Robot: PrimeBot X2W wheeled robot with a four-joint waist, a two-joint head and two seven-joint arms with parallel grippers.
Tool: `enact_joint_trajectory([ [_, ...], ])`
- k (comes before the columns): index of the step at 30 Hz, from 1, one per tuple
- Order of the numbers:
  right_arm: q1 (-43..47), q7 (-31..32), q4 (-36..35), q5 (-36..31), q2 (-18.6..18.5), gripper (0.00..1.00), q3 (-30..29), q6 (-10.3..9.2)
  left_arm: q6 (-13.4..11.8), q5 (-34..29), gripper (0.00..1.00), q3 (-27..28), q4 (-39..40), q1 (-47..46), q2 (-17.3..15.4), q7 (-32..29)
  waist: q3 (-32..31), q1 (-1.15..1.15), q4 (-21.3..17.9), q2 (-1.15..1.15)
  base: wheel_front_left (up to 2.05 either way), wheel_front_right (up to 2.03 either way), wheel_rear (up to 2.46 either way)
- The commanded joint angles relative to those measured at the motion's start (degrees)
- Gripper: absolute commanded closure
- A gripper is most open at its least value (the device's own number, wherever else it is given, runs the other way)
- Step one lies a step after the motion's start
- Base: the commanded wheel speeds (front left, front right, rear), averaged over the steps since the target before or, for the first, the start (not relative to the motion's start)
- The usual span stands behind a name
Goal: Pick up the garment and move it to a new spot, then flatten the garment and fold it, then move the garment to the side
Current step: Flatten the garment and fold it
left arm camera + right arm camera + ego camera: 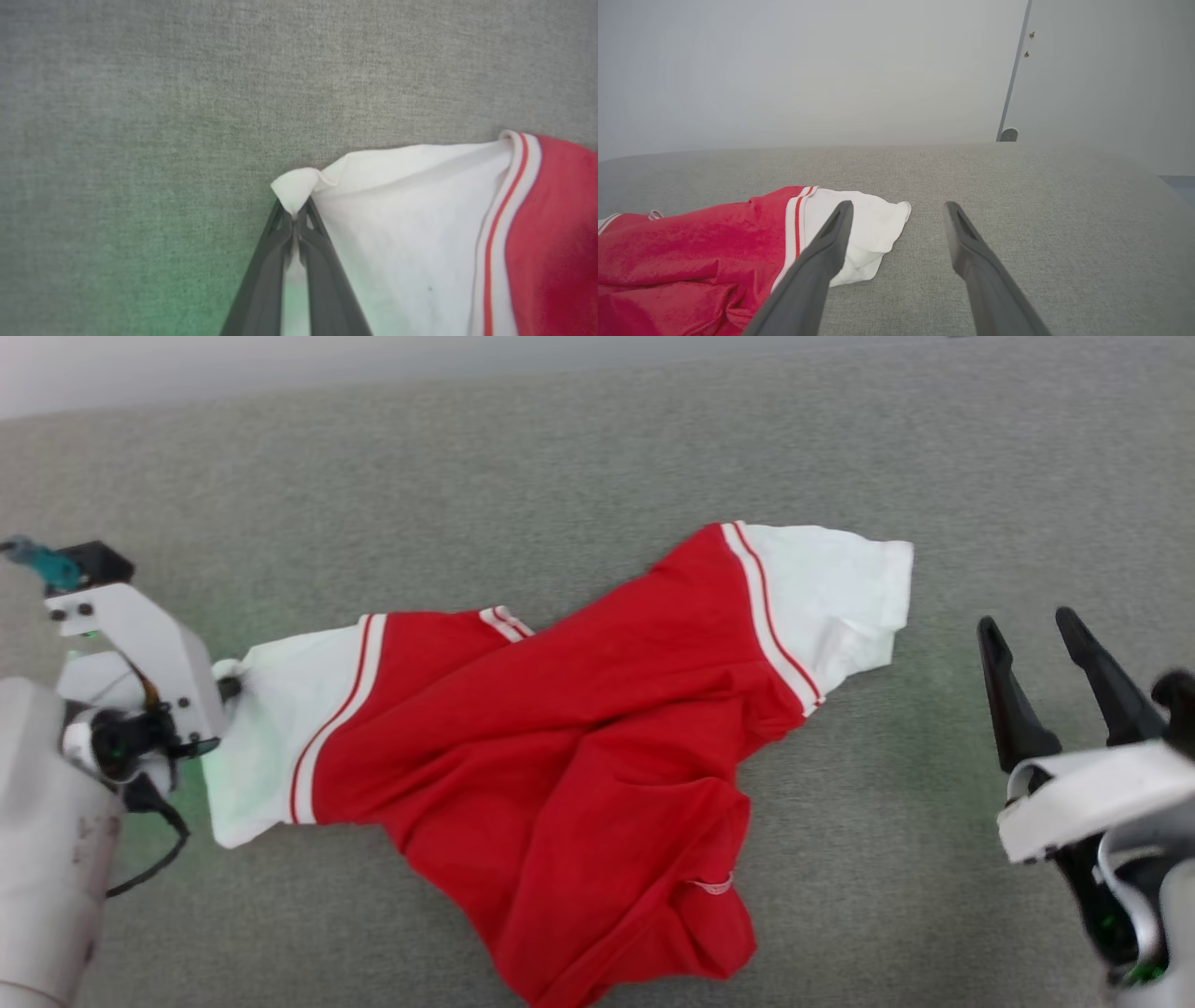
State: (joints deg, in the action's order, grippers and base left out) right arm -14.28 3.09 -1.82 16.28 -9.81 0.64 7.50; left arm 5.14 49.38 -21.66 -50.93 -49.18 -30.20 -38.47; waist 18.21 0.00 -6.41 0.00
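The garment (579, 747), a red jersey T-shirt with white sleeves and red-white stripe trim, lies crumpled and spread on the grey fabric surface. My left gripper (227, 689) is at its left end, shut on a pinched corner of the white left sleeve (411, 224); in the left wrist view the dark fingers (322, 261) meet on a small white fold (294, 189). My right gripper (1027, 630) stands open to the right of the garment, apart from the other white sleeve (831, 597); the right wrist view shows that sleeve (873, 228) beyond its left finger (826, 252).
The grey fabric surface (597, 457) stretches all around the garment. A pale wall (808, 70) rises behind its far edge, with a door edge (1013, 79) at the right.
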Motion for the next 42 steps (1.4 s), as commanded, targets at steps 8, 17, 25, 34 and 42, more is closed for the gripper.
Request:
enact_joint_trajectory([
  [8, -9.30, 14.12, 5.26, 4.74, -6.62, 0.00, -0.34, -0.03, 1.15, -1.00, 1.00, -3.29, 0.64, 0.19, 5.41, 0.33, 1.59, 0.00, 5.09, 0.00, 0.00, 0.00, 0.00],
  [17, -18.09, 26.93, 13.83, 6.91, -10.89, 0.00, -0.66, -0.03, 1.80, -1.32, 1.00, -5.18, 2.23, -3.42, 8.04, 1.32, 5.32, 0.00, 10.07, 0.00, 0.00, 0.00, 0.00],
  [25, -24.77, 38.70, 24.13, 6.88, -9.55, 0.00, -3.18, -0.02, 1.97, -0.72, 1.00, -6.65, 1.09, -4.66, 9.69, 2.38, 7.33, 0.00, 12.09, 0.00, 0.00, 0.00, 0.00],
  [34, -28.22, 52.60, 31.46, 4.69, -7.11, 1.00, -4.79, -0.02, 2.12, 0.08, 1.00, -8.08, -1.34, -5.30, 10.18, 3.21, 6.98, 0.00, 12.33, 0.00, 0.00, 0.00, 0.00],
  [42, -31.67, 54.48, 31.00, 3.57, -5.65, 1.00, -7.67, -0.01, 2.25, 1.09, 1.00, -9.52, -1.67, -6.07, 9.14, 3.83, 4.78, 0.00, 11.62, 0.00, 0.00, 0.00, 0.00],
])
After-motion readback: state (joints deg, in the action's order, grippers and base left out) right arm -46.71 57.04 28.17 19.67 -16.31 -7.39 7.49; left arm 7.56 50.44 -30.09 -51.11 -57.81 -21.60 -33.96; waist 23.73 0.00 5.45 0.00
